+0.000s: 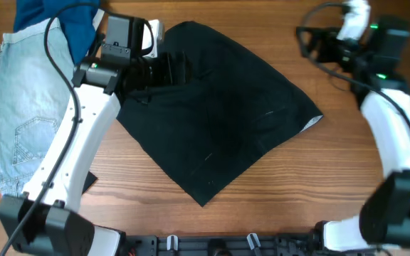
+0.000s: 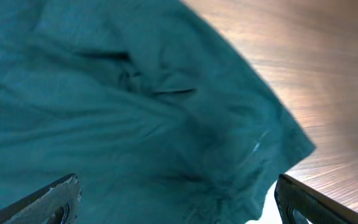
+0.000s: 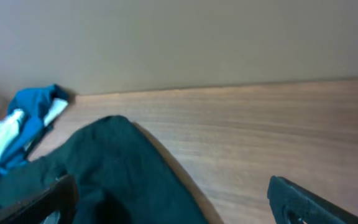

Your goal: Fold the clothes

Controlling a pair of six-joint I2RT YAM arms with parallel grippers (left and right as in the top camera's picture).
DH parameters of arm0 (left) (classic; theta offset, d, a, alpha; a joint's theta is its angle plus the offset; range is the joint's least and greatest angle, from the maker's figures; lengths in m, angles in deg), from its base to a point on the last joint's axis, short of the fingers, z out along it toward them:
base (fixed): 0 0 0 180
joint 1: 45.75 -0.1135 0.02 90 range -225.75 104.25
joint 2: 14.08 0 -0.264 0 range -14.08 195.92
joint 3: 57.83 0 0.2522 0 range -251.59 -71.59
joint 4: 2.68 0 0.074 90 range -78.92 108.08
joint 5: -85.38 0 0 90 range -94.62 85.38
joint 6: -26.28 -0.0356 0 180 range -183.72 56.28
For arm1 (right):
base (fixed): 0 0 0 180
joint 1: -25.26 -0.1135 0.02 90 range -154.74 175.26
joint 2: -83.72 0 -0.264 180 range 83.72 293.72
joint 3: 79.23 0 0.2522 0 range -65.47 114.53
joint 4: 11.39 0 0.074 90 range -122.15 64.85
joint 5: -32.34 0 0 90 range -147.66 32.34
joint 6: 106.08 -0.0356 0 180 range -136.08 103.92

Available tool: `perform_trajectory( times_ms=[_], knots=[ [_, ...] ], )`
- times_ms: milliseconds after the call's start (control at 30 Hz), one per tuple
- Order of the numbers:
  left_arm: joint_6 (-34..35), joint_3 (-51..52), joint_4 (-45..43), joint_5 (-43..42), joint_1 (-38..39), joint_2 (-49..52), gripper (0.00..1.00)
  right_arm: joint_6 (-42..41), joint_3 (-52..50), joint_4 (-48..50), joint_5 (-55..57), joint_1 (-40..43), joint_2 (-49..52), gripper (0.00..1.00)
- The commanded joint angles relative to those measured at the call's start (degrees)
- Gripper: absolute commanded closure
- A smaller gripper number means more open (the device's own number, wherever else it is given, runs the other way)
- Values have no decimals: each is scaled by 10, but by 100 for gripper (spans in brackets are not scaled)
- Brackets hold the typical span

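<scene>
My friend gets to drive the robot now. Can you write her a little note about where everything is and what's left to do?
Left gripper: open, empty, high over the upper-left part of the black garment.
Right gripper: open, empty, above bare table at the far right, clear of the cloth.
Black garment: spread mostly flat mid-table; no tidy fold shows yet.
Light jeans and blue clothes: heaped at the left edge, unfolded.
Left to do: fold the black garment, then probably the heap.

A dark garment (image 1: pixel 219 114) lies spread on the wooden table (image 1: pixel 319 185), jeans (image 1: pixel 27 107) at left.
</scene>
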Motion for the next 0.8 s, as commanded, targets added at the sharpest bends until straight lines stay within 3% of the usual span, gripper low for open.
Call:
perform_trajectory(
  times_ms=[0, 300, 667, 767],
  knots=[
    [-22, 5, 4, 26, -1, 17, 0, 35, 8, 33, 78, -48, 68, 8],
    [-21, 5, 9, 27, 0, 49, 0, 126, 8, 98, 200, -121, 182, 9],
    [-21, 5, 1, 27, 0, 53, 0, 146, 8, 104, 187, -130, 268, 9],
    [-21, 5, 1, 27, 1, 54, 0, 139, 8, 104, 159, -130, 278, 13]
  ],
)
